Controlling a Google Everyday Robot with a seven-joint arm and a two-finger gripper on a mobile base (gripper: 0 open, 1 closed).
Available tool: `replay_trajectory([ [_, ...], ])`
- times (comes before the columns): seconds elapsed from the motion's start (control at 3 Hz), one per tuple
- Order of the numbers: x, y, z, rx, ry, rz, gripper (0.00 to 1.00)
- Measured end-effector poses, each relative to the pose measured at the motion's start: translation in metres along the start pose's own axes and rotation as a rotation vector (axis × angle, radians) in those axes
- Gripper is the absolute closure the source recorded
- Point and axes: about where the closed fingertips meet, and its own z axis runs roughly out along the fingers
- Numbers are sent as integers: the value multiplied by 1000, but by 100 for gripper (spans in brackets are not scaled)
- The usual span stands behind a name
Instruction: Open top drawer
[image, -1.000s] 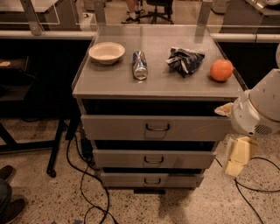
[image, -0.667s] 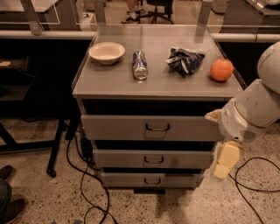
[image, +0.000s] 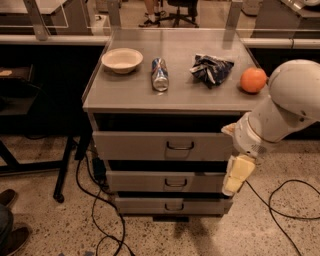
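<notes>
The top drawer (image: 135, 146) is the tallest grey front of three in a grey metal cabinet, with a small dark loop handle (image: 180, 146) at its centre. A dark gap shows above its front. My gripper (image: 237, 174), cream-coloured, hangs from the white arm (image: 285, 105) at the cabinet's right side. It points down, level with the middle drawer (image: 140, 181) and to the right of the handle, not touching it.
On the cabinet top lie a white bowl (image: 122, 60), a can (image: 160, 74) on its side, a crumpled bag (image: 211, 69) and an orange (image: 253, 80). Cables (image: 100, 220) run over the floor. A black table leg (image: 65, 170) and someone's shoes (image: 7, 230) are at the left.
The arm has swung left toward the cabinet. The gripper now overlaps the right ends of the drawer fronts. The drawers have not moved.
</notes>
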Motion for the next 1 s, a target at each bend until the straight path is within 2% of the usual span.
replay_trajectory([
  [1.0,8,-42,56,-23,21,31,0],
])
